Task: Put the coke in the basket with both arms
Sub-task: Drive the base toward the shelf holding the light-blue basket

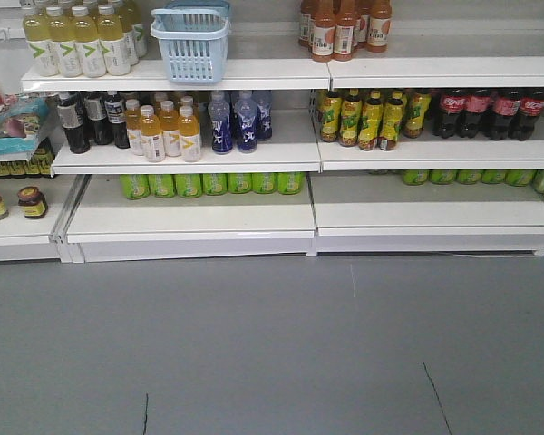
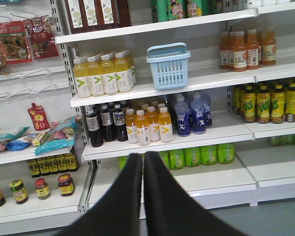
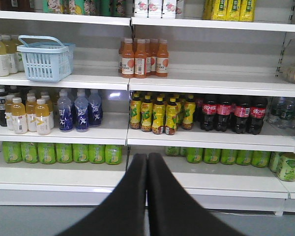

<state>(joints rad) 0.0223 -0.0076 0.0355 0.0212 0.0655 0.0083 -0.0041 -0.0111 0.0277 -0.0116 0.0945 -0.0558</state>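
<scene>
Left end effector (image 2: 142, 160) shows me its two black fingers (image 2: 123, 196) pressed together at the tips, pointing at the shelving. On my other feed the right end effector (image 3: 147, 158) is likewise closed, with nothing between its fingers. I see the light blue basket (image 3: 42, 66) standing upright on an upper shelf (image 3: 88, 81), just beside the pale yellow drink bottles (image 3: 0, 54), with the orange bottles (image 3: 140, 58) further right. Dark cola bottles (image 3: 233, 114) stand one shelf lower, well apart from it.

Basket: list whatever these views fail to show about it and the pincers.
- Basket floor: hidden by its own walls in all three views; front view's top edge crops its top.
- Left pincer, right pincer: absent from front view; wrist views' bottom edge cuts them off.
</scene>
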